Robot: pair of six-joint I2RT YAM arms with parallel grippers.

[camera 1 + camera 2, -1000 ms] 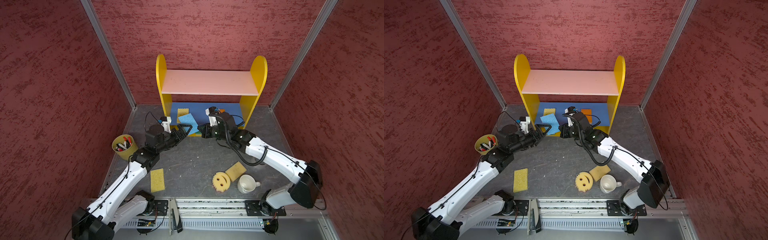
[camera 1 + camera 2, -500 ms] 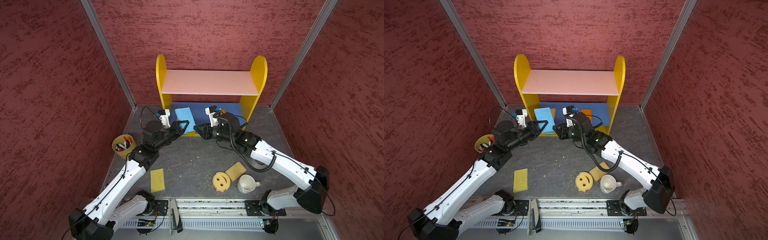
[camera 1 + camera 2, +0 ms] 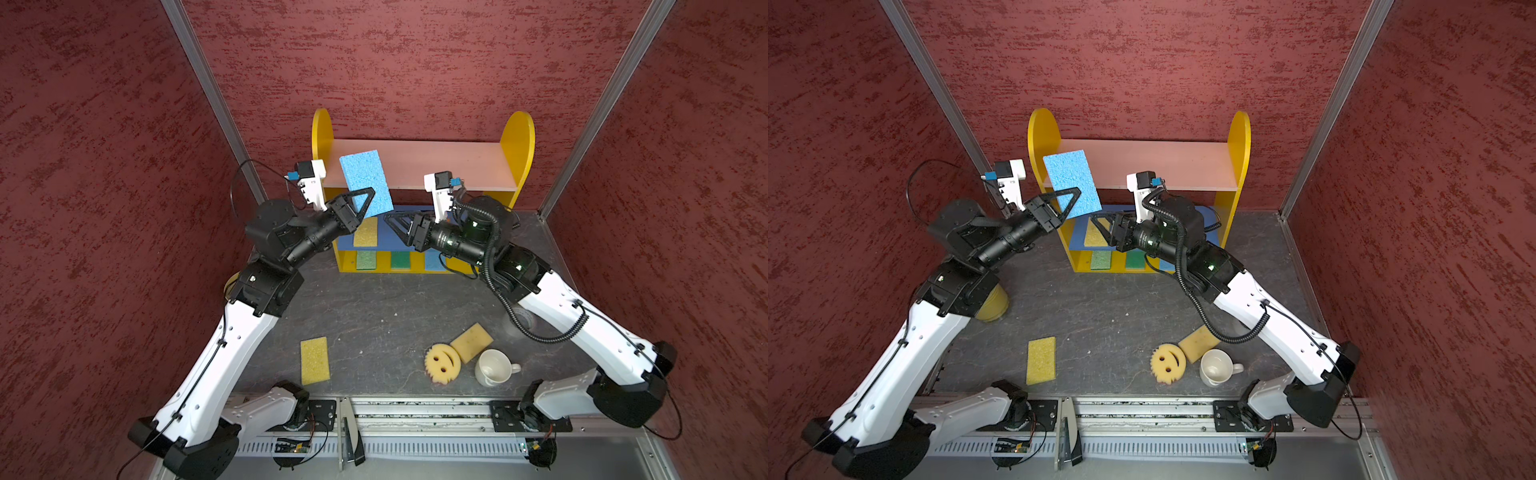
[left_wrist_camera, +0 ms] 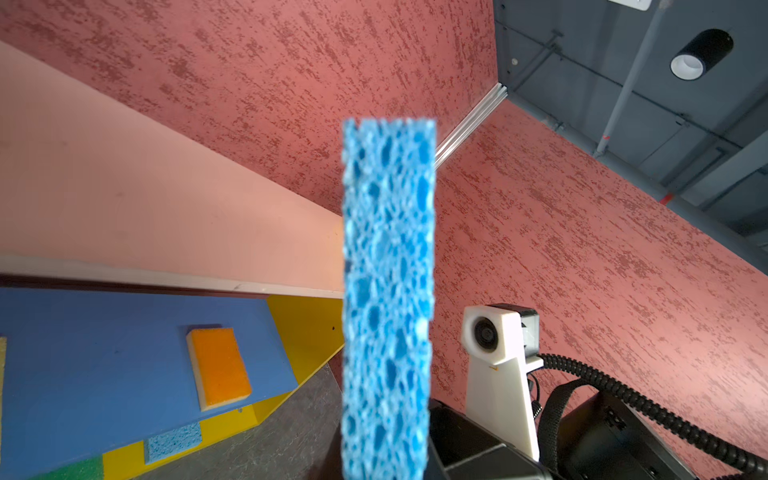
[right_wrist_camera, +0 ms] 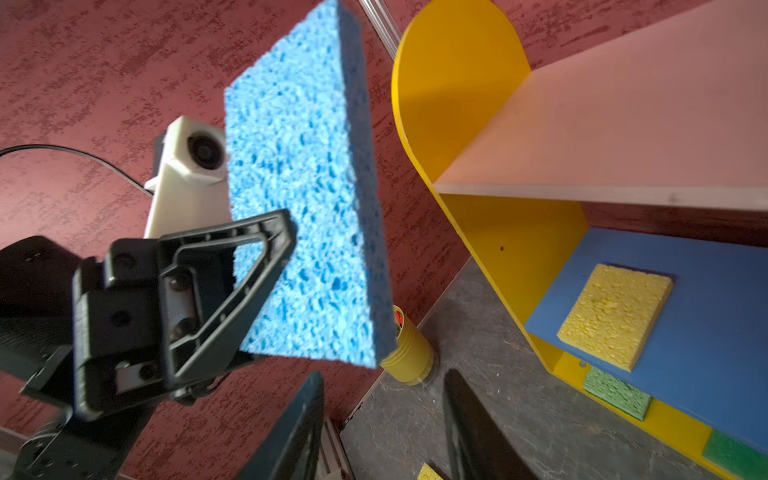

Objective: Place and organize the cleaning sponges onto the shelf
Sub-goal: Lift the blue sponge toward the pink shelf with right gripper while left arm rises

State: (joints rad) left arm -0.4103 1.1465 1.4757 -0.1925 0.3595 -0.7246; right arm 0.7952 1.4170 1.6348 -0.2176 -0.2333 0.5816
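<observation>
Nearest me on the worktop [image 3: 374,299] lie a yellow sponge [image 3: 315,360], a smiley sponge [image 3: 443,362] and a tan one [image 3: 471,341], none shelved yet. Higher up, my left hand [image 3: 362,203] is clamped on the lower edge of the blue sponge [image 3: 365,178], whose long axis stands nearly upright. My right hand [image 3: 397,222], fingers apart and empty, hangs just beside it. Just beyond the sponge is the shelf [image 3: 517,141], the left end of its bare pink top board [image 3: 436,166] closest.
</observation>
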